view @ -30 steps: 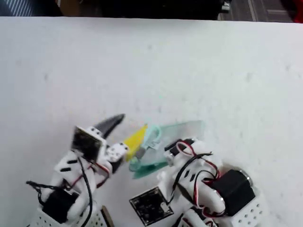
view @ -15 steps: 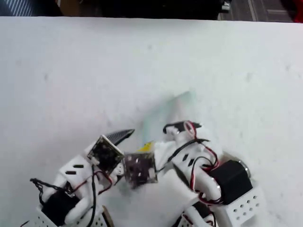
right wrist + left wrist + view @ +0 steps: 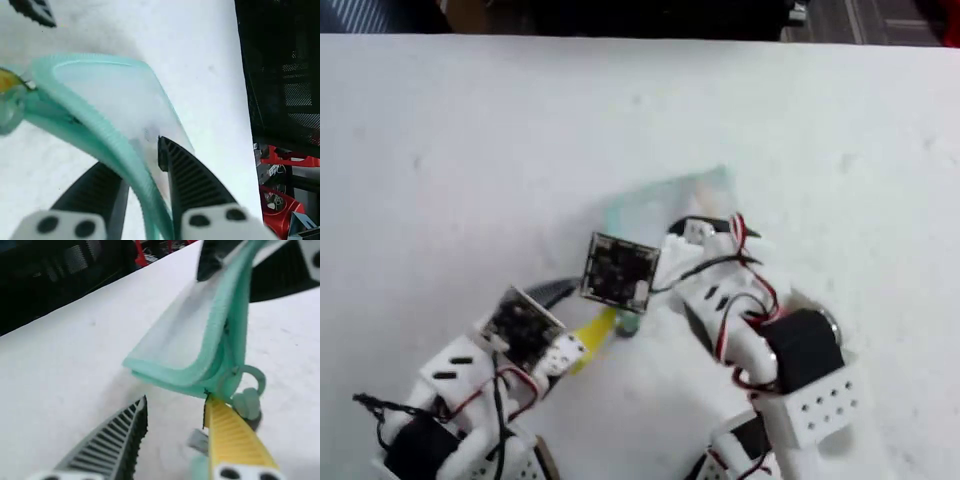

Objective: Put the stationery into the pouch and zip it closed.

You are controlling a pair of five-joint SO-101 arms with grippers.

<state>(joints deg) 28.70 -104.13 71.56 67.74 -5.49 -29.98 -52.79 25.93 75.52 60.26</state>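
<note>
The pouch [image 3: 670, 193] is translucent teal and held tilted up off the white table. My right gripper [image 3: 135, 155] is shut on the pouch's [image 3: 100, 95] ribbed rim, one dark finger [image 3: 182, 180] on each side. In the left wrist view the pouch [image 3: 200, 345] hangs just ahead of my left gripper [image 3: 175, 401]. That gripper is open, and its yellow finger [image 3: 232, 437] touches the pouch's lower corner by the ring-shaped zipper pull [image 3: 248, 390]. From above, the left gripper [image 3: 582, 308] sits just left of the zipper pull [image 3: 627, 325]. No stationery can be made out.
The white table [image 3: 470, 150] stretches wide to the left and far side. Its far edge meets a dark floor at the back. The two arms stand close together at the near edge, with the right arm's wrist camera board [image 3: 618, 270] over the pouch's near end.
The right arm has lifted and carried the pouch away from the near edge. The left gripper drew back a little, and its yellow finger now sits at the zipper pull.
</note>
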